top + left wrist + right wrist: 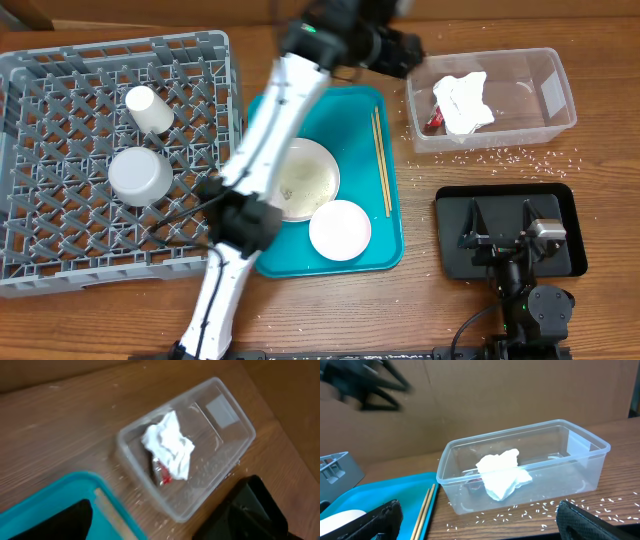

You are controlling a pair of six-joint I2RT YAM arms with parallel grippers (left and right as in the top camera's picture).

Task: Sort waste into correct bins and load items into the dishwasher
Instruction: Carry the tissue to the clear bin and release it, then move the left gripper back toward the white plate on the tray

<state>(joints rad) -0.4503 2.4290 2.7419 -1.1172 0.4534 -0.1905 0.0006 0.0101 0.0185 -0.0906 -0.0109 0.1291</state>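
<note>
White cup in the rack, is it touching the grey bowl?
Apart. The overhead view shows bare lattice of the rack between the white cup and the grey bowl.

No text, label, brand or number is legible; the red-and-white wrapper (162,476) shows only blurred print.

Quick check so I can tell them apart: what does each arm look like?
The left arm has long white links with black joints, thin black cables looping at its elbow and a small green light near the wrist. The right arm is black all over, with a grey block by its gripper and dark fingers.
</note>
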